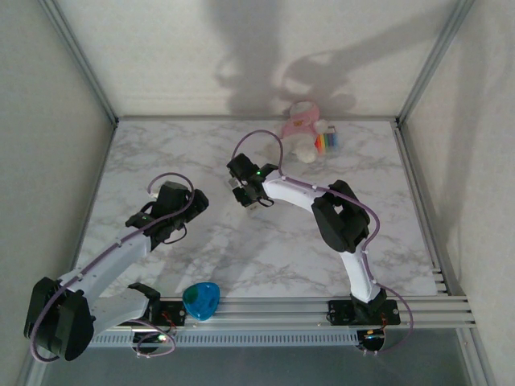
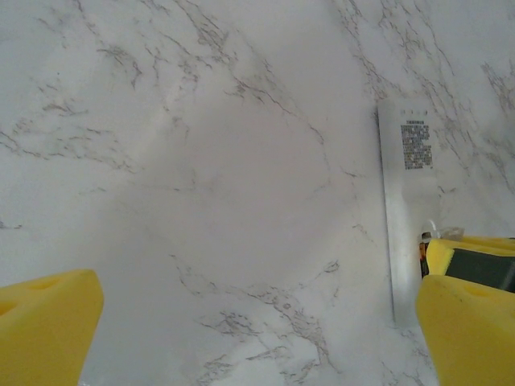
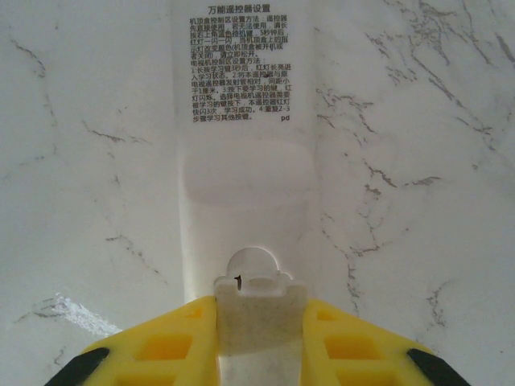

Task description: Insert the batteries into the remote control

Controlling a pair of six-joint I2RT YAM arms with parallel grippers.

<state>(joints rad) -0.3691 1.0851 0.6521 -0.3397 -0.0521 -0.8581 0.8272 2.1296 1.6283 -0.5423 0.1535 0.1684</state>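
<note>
From above, my left claw (image 1: 179,211) hangs over the marble table (image 1: 161,153) left of centre and my right claw (image 1: 248,197) hangs near the middle. Both are dark lumps there, and I cannot read their fingers. A pink plush toy (image 1: 304,129) sits at the far edge with a rainbow-striped item (image 1: 326,143) just beside it. A blue object (image 1: 201,299) lies by my arm bases.

On my left wrist camera, my left claw (image 2: 257,330) is spread wide over bare marble, its yellow fingertips cut off at the bottom corners. The remote control (image 2: 406,209) lies flat to the right, printed side up, its lower end hidden behind my right-hand fingertip. A finger (image 2: 475,259) of my right claw meets its edge. A dark-orange speck there is too small to name.

On my right wrist camera, my right claw (image 3: 259,338) is pinching a pale piece (image 3: 259,318) with a rounded tab. The remote runs off the top edge. I cannot tell whether the piece is its cover or its body.
</note>
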